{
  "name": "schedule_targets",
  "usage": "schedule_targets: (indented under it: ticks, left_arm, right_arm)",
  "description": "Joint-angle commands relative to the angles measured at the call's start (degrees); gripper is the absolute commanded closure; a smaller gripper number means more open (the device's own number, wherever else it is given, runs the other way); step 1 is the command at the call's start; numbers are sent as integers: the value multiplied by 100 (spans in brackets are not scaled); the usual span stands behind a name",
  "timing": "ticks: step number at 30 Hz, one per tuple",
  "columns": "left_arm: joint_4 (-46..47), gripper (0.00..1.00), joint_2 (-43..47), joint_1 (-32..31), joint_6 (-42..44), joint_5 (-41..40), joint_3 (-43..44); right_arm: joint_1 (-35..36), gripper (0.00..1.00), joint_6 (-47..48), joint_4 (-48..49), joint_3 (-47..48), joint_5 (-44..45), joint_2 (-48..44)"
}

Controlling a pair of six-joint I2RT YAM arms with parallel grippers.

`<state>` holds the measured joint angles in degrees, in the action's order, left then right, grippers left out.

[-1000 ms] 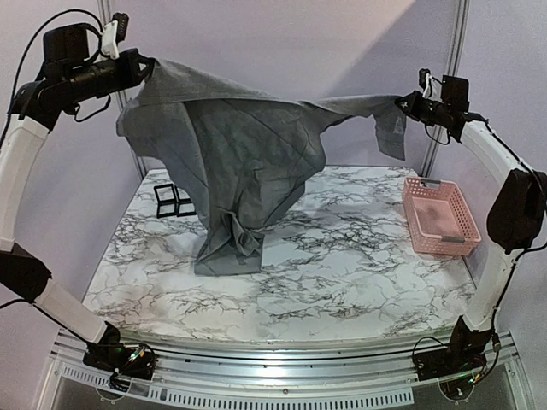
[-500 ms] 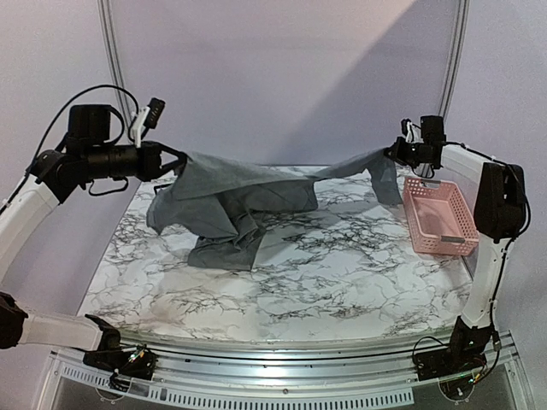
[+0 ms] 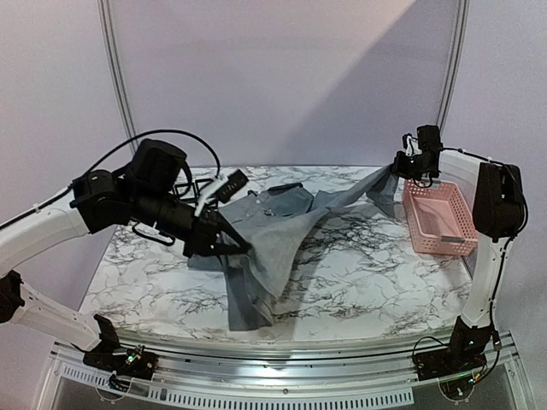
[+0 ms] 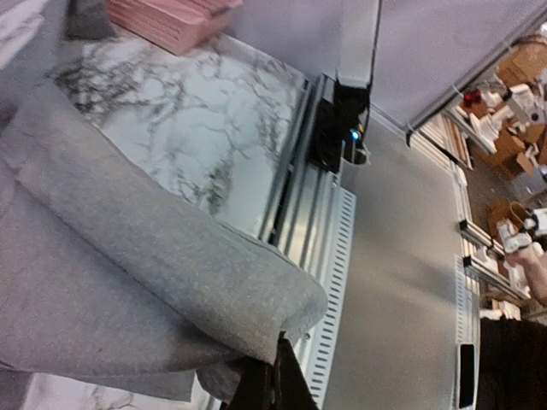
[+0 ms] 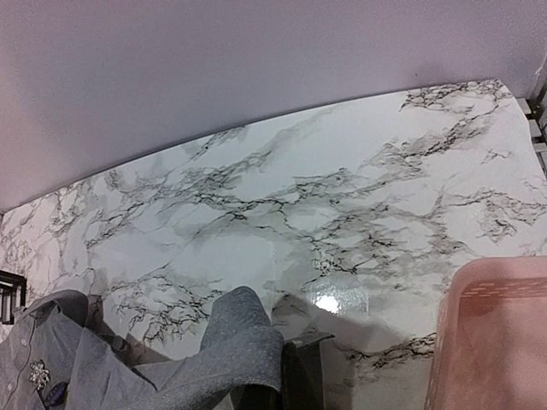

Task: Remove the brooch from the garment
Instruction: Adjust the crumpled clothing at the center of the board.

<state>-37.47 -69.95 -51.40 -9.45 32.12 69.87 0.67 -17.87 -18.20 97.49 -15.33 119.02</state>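
The grey garment [image 3: 273, 235] lies partly on the middle of the marble table, collar and buttoned front at the back, the rest held up by both grippers. My left gripper [image 3: 232, 246] is shut on its near edge, well above the table; in the left wrist view the fabric [image 4: 128, 273] folds over the closed fingertips [image 4: 278, 376]. My right gripper [image 3: 398, 166] is shut on a far-right corner of the garment, held clear of the table beside the basket; it also shows in the right wrist view [image 5: 295, 384]. A small pale flower-shaped brooch [image 5: 38, 373] sits on the fabric [image 5: 231, 350] at the lower left of the right wrist view.
A pink plastic basket [image 3: 438, 215] stands at the table's right edge, next to my right gripper, and also shows in the right wrist view [image 5: 496, 333]. A small black frame [image 5: 7, 295] sits at the far left of the table. The metal front rail [image 3: 282, 354] runs along the near edge.
Both arms came down. My left gripper swung forward and right to the table's middle. The garment went from hanging stretched between the grippers to lying partly on the table, still held up by both grippers.
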Motion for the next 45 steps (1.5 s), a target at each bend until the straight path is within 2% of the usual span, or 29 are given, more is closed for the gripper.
schedule_targets:
  ticks: [1, 5, 7, 8, 10, 12, 13, 15, 18, 22, 24, 27, 33, 39, 45]
  left_arm:
    - [132, 100, -514, -975, -221, -57, -71]
    - [549, 100, -954, -1454, -382, 90, -17]
    - [1045, 94, -1088, -1531, -551, 312, -91]
    - [1211, 80, -1167, -1558, -635, 363, -130]
    - [1242, 51, -1338, -1583, -639, 291, -59]
    - [1180, 25, -1444, -1584, -633, 54, 11]
    - [1160, 17, -1451, -1577, -639, -133, 30]
    - [1127, 10, -1386, -1522, -626, -501, 48]
    - [1088, 7, -1203, -1225, -760, -1142, 44]
    - [1177, 4, -860, -415, -1136, -1864, -182]
    - [1234, 2, -697, 1, -1352, -2201, -366]
    - [1153, 0, -553, 515, -1661, -2628, -683]
    - [303, 0, -523, 1192, -1970, -3529, -1261]
    - [6, 0, -546, 1473, -2203, -3746, -1825]
    - [-102, 0, -574, 1631, -2191, -3789, -2142]
  right_arm:
    - [-16, 100, 70, -88, -57, 380, -69]
    - [-18, 100, 34, -8, -46, 319, -26]
    - [-18, 100, 21, 14, -18, 266, 10]
    - [-21, 98, 13, 7, 0, 241, 32]
    - [-16, 87, 41, -19, 40, 189, 43]
    - [-16, 67, 87, -17, 37, 98, 1]
    - [-14, 59, 105, -17, 33, 49, -50]
    - [-27, 44, 174, 14, 11, -60, -186]
    - [-11, 28, 292, 58, -2, -265, -477]
    - [165, 17, 498, 90, -32, -319, -928]
    - [299, 15, 529, 82, -81, -247, -1149]
    - [512, 14, 476, -20, -238, -128, -1513]
    - [940, 16, 93, -608, -929, 165, -2093]
    - [1632, 21, -355, -939, -1875, 170, -2589]
    - [2546, 24, -582, -1701, -2216, 796, -2571]
